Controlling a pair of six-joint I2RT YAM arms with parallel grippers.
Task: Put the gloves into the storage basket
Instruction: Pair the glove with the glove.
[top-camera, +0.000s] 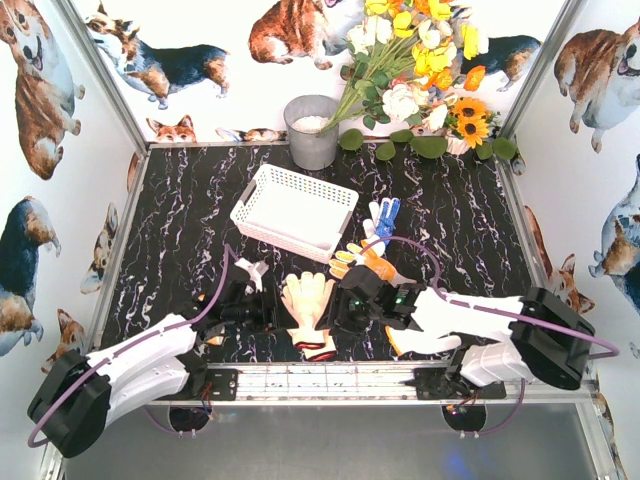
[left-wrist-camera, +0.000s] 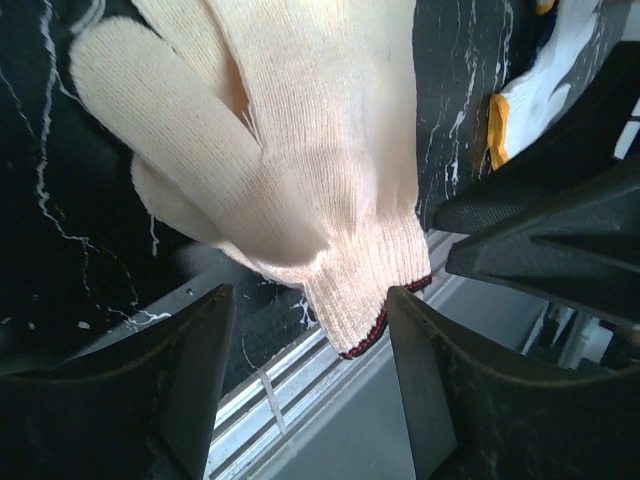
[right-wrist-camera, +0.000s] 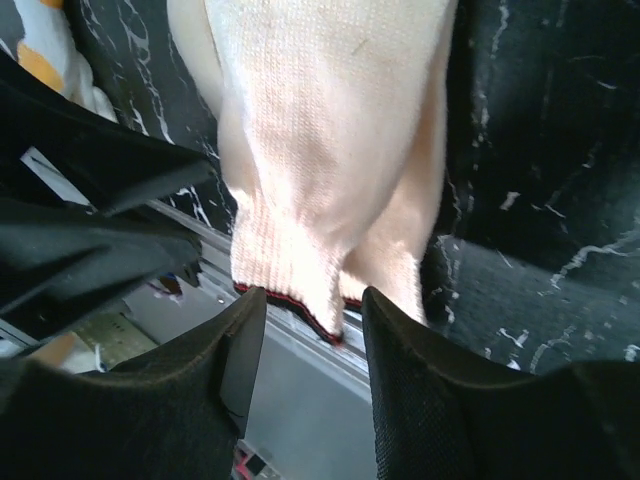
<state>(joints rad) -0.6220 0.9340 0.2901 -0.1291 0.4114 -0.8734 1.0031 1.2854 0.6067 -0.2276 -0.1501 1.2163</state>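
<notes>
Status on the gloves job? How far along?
Nothing done: the storage basket looks empty. In hand: left gripper and right gripper straddle the red cuff of the cream glove, jaws open, no grip yet. Left: that glove, the orange-and-white glove and the blue-and-white glove, at least.

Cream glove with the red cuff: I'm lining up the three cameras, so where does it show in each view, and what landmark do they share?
Top external: the cream glove lies at bottom centre, with its red cuff toward the metal rail.
Left wrist: it fills the upper centre, cuff pointing down.
Right wrist: it is at upper centre, cuff pointing down.
Shared landmark: the metal rail under the cuff.
</notes>
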